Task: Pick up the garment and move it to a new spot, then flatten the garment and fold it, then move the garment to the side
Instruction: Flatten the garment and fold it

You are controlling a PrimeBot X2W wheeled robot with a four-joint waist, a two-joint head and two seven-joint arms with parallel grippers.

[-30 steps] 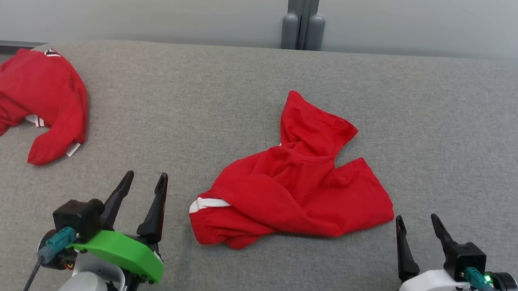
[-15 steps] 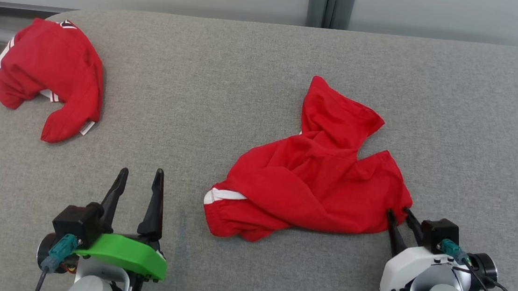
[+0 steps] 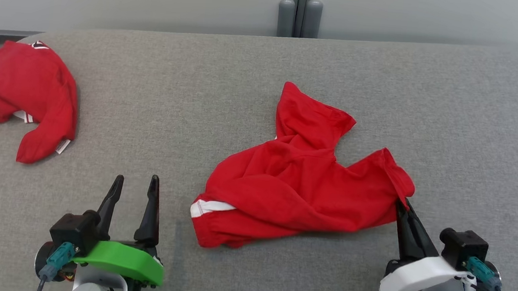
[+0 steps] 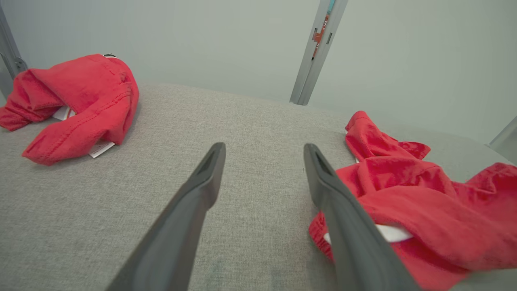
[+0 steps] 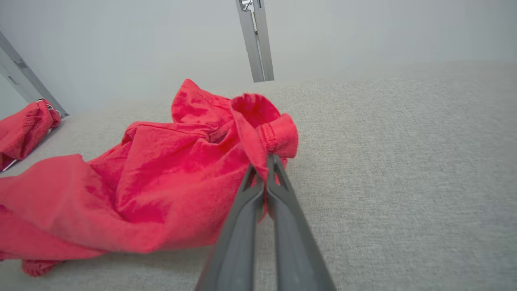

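A crumpled red garment with a white waistband lies mid-table on the grey surface; it also shows in the left wrist view and the right wrist view. My right gripper is shut on the garment's right hem, and that corner is lifted slightly; the right wrist view shows the fingertips pinching a fold of red cloth. My left gripper stands open at the lower left, apart from the garment, with nothing between its fingers.
A second red garment lies bunched at the table's far left edge, also in the left wrist view. A grey post stands behind the grey padded table. A pale wall runs behind.
My right gripper reached the garment's right hem, closed on it and raised that corner. The head camera shifted between frames. The left gripper stayed open in place.
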